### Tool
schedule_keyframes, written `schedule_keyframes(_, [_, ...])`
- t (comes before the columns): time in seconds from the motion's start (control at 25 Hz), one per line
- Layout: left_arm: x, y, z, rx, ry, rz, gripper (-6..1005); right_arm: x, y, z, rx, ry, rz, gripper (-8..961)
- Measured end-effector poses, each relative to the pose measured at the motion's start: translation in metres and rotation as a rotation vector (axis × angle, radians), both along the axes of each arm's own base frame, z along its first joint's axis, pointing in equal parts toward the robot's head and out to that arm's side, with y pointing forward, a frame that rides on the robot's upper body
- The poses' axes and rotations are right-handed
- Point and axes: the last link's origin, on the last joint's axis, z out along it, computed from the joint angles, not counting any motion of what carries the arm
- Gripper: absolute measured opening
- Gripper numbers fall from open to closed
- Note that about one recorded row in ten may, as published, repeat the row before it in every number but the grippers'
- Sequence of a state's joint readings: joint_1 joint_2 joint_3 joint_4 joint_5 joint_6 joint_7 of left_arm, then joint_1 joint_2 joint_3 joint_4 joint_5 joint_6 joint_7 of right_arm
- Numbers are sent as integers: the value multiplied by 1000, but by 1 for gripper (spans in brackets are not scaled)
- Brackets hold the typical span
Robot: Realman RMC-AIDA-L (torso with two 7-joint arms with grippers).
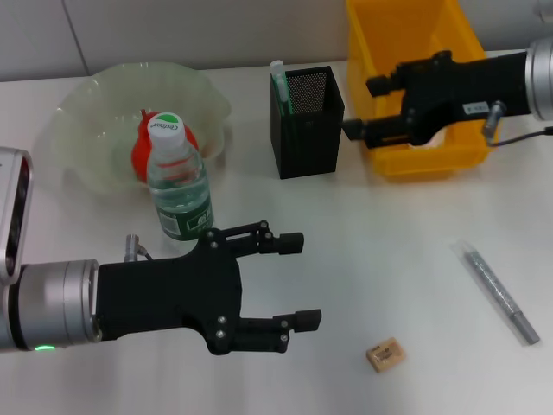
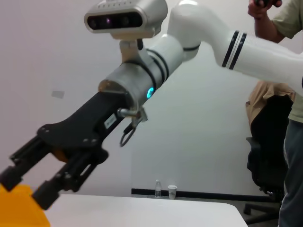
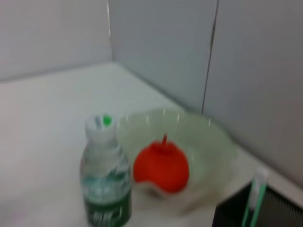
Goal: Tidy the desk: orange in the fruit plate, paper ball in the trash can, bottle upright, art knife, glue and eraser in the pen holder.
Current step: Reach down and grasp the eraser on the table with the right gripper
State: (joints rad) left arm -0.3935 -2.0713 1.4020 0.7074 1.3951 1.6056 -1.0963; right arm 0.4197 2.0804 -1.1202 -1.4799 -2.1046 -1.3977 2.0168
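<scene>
The orange (image 1: 145, 149) lies in the pale green fruit plate (image 1: 86, 104), also in the right wrist view as orange (image 3: 161, 165) and plate (image 3: 215, 142). The bottle (image 1: 177, 181) (image 3: 106, 179) stands upright just in front of the plate. Beside it my left gripper (image 1: 298, 283) hovers open and empty. A white-and-green glue stick (image 1: 280, 85) pokes out of the black pen holder (image 1: 308, 130). Open and empty, my right gripper (image 1: 365, 108) (image 2: 24, 187) is at the left wall of the yellow trash can (image 1: 415, 160). The eraser (image 1: 384, 354) and grey art knife (image 1: 498, 292) lie front right. The paper ball is partly in view in the trash can.
A wall runs behind the table's far edge. In the left wrist view, a person (image 2: 284, 94) and a black chair (image 2: 265, 156) are beyond the table, off to one side of the robot.
</scene>
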Motion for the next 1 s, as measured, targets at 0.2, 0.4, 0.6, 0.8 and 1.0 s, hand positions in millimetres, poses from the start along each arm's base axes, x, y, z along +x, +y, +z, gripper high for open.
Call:
schedule_keyframes(0.2, [-2, 0, 0, 1, 1, 11, 809, -9, -10, 8, -49, -54, -59, 711])
schedule_keyframes(0.4, [-3, 1, -1, 4, 4, 14, 809, -14, -17, 15, -61, -110, -103, 711])
schedule_keyframes(0.6, [-4, 2, 1, 6, 9, 14, 809, -14, -20, 10, -105, -224, -163, 710])
schedule_keyframes(0.8, [-6, 3, 4, 8, 9, 19, 809, -13, -19, 7, -130, -268, -184, 710])
schedule_keyframes(1.0, [-9, 4, 10, 7, 16, 21, 809, -18, -21, 5, -161, -277, -198, 709])
